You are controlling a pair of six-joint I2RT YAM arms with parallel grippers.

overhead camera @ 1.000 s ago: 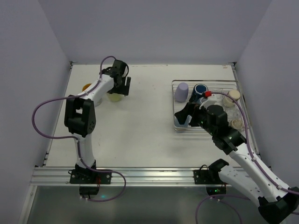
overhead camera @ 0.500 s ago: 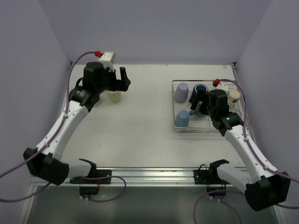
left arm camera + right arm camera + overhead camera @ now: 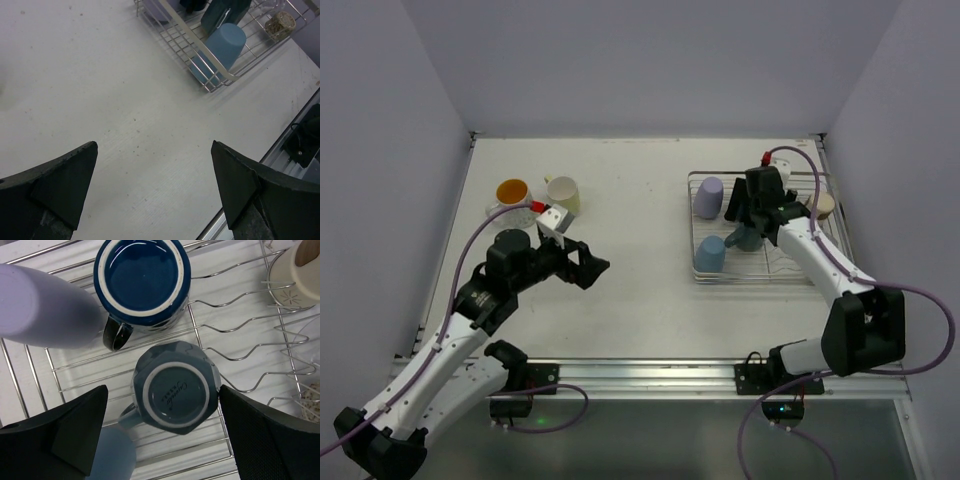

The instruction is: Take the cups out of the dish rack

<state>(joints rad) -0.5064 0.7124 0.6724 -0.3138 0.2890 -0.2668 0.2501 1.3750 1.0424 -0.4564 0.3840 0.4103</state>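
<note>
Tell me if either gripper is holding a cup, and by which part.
Nothing is held. The left gripper is open over the table; the right gripper is open above the upturned grey mug in the dish rack, fingers spread wider than it.

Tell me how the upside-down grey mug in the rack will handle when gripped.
The grey mug looks glazed ceramic: probably rigid, heavy for its size, and breakable if dropped. Its faceted sides may offer flat grip faces, though glaze could slip. Inverted on the dish rack wires, it may rock.
</note>
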